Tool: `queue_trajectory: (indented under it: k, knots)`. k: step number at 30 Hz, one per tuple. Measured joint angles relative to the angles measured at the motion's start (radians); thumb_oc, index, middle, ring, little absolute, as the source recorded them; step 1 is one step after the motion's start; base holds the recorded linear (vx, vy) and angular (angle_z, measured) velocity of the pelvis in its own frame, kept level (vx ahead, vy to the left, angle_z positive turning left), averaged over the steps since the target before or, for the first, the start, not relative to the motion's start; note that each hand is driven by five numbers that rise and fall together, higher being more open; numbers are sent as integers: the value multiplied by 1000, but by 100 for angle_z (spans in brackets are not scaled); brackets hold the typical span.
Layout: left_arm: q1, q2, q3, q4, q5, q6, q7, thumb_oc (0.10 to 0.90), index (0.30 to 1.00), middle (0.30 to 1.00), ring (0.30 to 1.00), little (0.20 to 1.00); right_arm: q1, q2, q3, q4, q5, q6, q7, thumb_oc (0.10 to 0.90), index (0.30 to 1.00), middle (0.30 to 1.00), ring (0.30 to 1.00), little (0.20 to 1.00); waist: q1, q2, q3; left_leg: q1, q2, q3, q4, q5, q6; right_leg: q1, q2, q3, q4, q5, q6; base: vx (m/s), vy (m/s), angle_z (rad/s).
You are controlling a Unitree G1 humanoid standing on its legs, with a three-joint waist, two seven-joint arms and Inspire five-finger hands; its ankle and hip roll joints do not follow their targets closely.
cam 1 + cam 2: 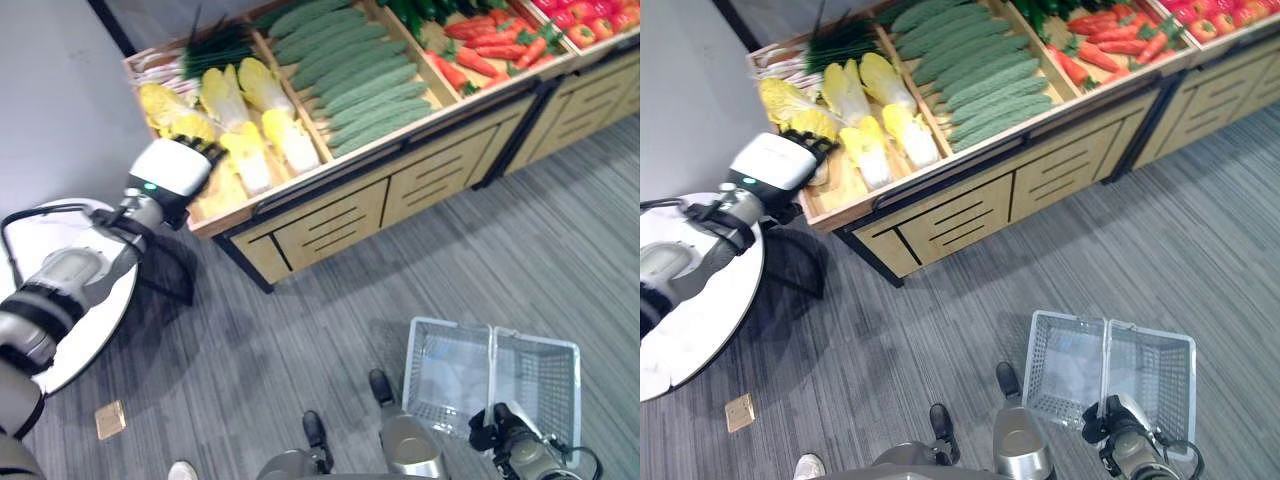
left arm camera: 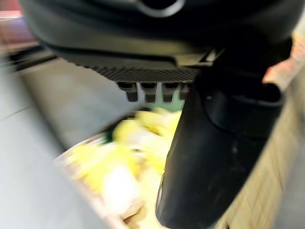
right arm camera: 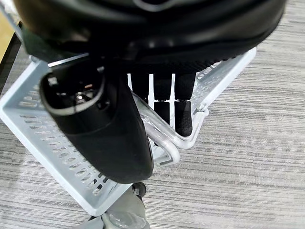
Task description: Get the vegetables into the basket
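the white wire-mesh shopping basket [image 1: 495, 375] hangs low beside the robot, above the grey striped carpet floor [image 1: 330, 300], and it holds nothing yet, so the task stands at its very beginning as far as can be judged. the right hand [image 3: 162, 102] has its dark fingers curled round the basket's pale handles [image 3: 164, 138], carrying it. the left hand [image 1: 172, 168] is stretched over the near corner of the long wooden produce stand [image 1: 320, 215], above the compartment of pale yellow-and-white leafy cabbages [image 1: 250, 125]; its fingers point into the heap, open and not yet closing on a head, and the wrist view shows only short fingertips [image 2: 150, 90] past the palm with the yellow heads beyond them. the cabbages lie loosely piled, elongated, yellow at the leaf and white at the stalk. beside them lie rows of long green bumpy cucumbers [image 1: 355, 75], then orange carrots [image 1: 490, 45], and red peppers [image 1: 590, 20] at the far end. a round white table [image 1: 70, 290] stands under the left arm. every vegetable remains on the stand; picking, carrying across and dropping into the basket are all still to do.
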Motion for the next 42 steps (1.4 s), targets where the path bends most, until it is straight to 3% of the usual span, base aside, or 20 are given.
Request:
queue_trajectory:
  k: [2, 6, 10, 18, 25, 33, 42]
  knots:
    - [-70, -35, -101, 52, 52, 0, 5, 900, 1000, 1000, 1000, 1000, -12, -2, 0, 7, 0, -4, -3, 400, 300, 300, 300, 300, -21, 10, 0, -10, -1, 19, 1, 0, 0, -19, 1, 15, 0, 5, 2, 9, 20, -24]
    - [-127, -126, -163, 194, 119, 1, 4, 900, 1000, 1000, 1000, 1000, -32, -22, -2, 9, 3, -5, -8, 400, 300, 300, 300, 300, -58, 45, -2, -45, -6, 46, 1, 0, 1, -66, 3, 42, 0, 18, 0, 9, 9, -23]
    - [-155, -142, -181, 255, 128, 1, 8, 900, 1000, 1000, 1000, 1000, -58, -38, -8, 16, 6, -5, -9, 400, 300, 300, 300, 300, -72, 70, 1, -74, -4, 67, 1, 1, 1, -110, 11, 70, 0, 27, -1, 34, 9, -22]
    - [-156, -134, -178, 424, 128, 16, 0, 900, 1000, 1000, 1000, 1000, -98, -74, -11, 49, 11, -11, -14, 400, 300, 300, 300, 300, -62, 118, 8, -110, 1, 108, 0, -1, -1, -165, 21, 87, 1, 35, 2, 55, -11, -16]
    - [-156, -134, -176, 470, 126, 22, -15, 900, 1000, 1000, 1000, 1000, -109, -96, -12, 49, 11, -11, -16, 400, 300, 300, 300, 300, -53, 134, 16, -118, -3, 109, 0, -3, -4, -171, 16, 86, 1, 35, 2, 35, -1, 1]
    - [-164, -129, -130, 541, 104, 39, -14, 900, 1000, 1000, 1000, 1000, -139, -115, -11, 28, 33, -18, -19, 400, 300, 300, 300, 300, -55, 139, 35, -193, -16, 118, 1, 2, 3, -257, 8, 98, 13, 46, 5, -13, -3, -3]
    - [-318, -116, -107, 553, 29, 46, 0, 900, 1000, 1000, 1000, 1000, -184, -114, -7, -1, 73, -23, -31, 400, 300, 300, 300, 300, -62, 131, 70, -283, -23, 156, 1, 5, 8, -366, 13, 139, 18, 66, 6, -1, -9, -13]
